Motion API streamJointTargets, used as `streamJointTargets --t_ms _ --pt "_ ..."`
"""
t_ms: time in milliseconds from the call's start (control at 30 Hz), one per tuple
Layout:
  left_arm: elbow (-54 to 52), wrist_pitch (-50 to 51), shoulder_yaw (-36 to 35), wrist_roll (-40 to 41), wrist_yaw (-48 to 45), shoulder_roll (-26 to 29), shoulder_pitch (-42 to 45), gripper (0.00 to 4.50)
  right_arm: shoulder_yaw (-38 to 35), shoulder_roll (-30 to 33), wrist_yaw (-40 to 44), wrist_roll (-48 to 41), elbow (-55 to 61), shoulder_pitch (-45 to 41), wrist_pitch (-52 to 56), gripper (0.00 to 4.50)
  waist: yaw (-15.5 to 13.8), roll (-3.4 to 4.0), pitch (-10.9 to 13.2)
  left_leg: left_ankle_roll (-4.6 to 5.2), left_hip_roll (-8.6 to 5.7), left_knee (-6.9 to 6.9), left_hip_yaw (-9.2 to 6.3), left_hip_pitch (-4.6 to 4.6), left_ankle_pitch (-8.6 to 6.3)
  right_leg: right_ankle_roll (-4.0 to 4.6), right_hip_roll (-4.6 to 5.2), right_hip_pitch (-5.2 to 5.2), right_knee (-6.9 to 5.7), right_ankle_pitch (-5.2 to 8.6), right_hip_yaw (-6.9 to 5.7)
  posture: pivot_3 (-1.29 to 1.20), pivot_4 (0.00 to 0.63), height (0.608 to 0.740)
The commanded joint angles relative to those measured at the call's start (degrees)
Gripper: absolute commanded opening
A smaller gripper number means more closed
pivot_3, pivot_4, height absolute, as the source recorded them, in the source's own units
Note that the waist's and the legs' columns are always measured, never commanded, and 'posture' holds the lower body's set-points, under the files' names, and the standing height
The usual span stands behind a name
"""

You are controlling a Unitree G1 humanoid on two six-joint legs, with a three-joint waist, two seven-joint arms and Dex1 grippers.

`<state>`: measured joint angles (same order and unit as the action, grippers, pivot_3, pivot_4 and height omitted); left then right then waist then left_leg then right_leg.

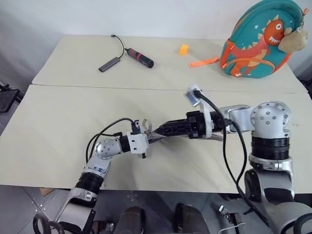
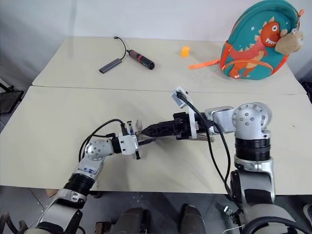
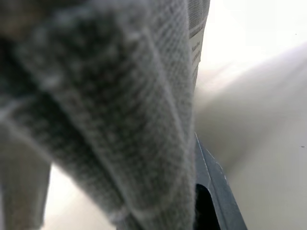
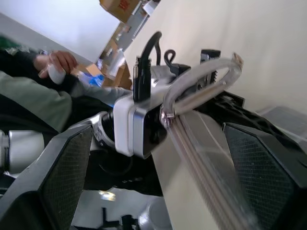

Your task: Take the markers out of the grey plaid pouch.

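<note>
Left tool [image 2: 138, 140] pinches the grey plaid pouch [image 3: 120, 120] shut-fingered, holding it up off the surface [image 1: 58, 136]; right tool [image 2: 148, 130] comes in alongside, fingers spread wide. Markers unseen. Risk: the soft fabric slips or folds, and the right tool snags the loop instead

Grey plaid pouch [image 3: 120, 110] held up between the two claws

Soft grey woven fabric with thin white grid lines, a small white label at one edge — its grey loop [image 4: 199, 84] stands up, and the markers can't be made out.
</note>
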<state>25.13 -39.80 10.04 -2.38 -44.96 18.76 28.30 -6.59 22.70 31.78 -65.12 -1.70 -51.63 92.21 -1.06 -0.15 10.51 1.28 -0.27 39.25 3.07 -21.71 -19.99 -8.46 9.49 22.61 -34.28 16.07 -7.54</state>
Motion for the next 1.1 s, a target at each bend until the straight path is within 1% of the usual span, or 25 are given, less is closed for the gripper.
streamJointTargets --t_ms 33,267,533,633,900,1033,1100 --pt "-2.4 -0.6 0.6 -0.1 0.9 0.6 -0.3 0.00 -0.3 -2.3 -2.7 -2.4 -0.5 -1.4 0.3 4.46 0.2 0.00 0.0 0.00 0.01 0.00 0.00 0.00 0.00 0.00 0.00 0.00 0.00 0.00 -0.03 0.00 0.150 0.740" --pt "-3.5 0.5 1.0 0.6 0.7 1.3 -1.2 0.00 -1.8 -6.2 -7.1 -3.2 -2.3 -1.3 0.3 4.46 1.2 0.01 0.0 0.00 0.01 0.00 0.07 0.00 0.00 0.00 -0.01 -0.01 0.00 0.00 -0.07 0.00 0.150 0.740" --pt "-4.6 2.1 1.6 1.4 0.1 1.8 -1.6 0.00 -5.8 -11.2 -10.7 -1.3 -3.2 -1.3 -1.5 4.46 1.4 0.02 0.0 -0.01 0.04 -0.02 0.10 0.01 0.01 0.00 -0.02 -0.01 -0.01 0.00 -0.08 0.00 0.150 0.740" --pt "-4.8 2.4 1.8 1.4 0.1 1.9 -1.5 0.00 -6.6 -12.2 -11.5 -1.3 -3.1 -1.2 -1.4 3.91 1.3 0.02 0.0 -0.01 0.03 -0.02 0.09 0.00 0.01 0.00 -0.02 -0.01 -0.01 0.00 -0.08 0.00 0.150 0.740" --pt "-5.0 3.3 1.5 2.1 -0.1 2.1 -1.3 0.00 -8.4 -14.2 -12.3 -1.8 -2.7 -0.6 -1.7 1.39 1.4 0.03 0.0 -0.01 0.03 -0.02 0.10 0.01 0.00 0.00 -0.03 -0.01 -0.01 0.00 -0.07 0.00 0.150 0.740" --pt "-5.3 4.0 1.2 2.5 -0.1 2.3 -1.3 0.00 -9.5 -14.7 -12.5 -1.9 -2.6 -0.5 -1.7 0.02 1.4 0.03 0.0 -0.01 0.03 -0.02 0.10 0.01 0.01 0.00 -0.03 -0.01 -0.01 0.00 -0.07 0.00 0.150 0.740" --pt "-5.6 4.6 1.0 3.0 -0.1 2.3 -1.4 0.00 -9.7 -14.8 -12.5 -2.0 -2.4 -0.4 -1.5 0.02 1.4 0.03 0.0 -0.01 0.03 -0.02 0.10 0.01 0.01 0.00 -0.03 -0.01 -0.02 0.00 -0.08 0.00 0.150 0.740"
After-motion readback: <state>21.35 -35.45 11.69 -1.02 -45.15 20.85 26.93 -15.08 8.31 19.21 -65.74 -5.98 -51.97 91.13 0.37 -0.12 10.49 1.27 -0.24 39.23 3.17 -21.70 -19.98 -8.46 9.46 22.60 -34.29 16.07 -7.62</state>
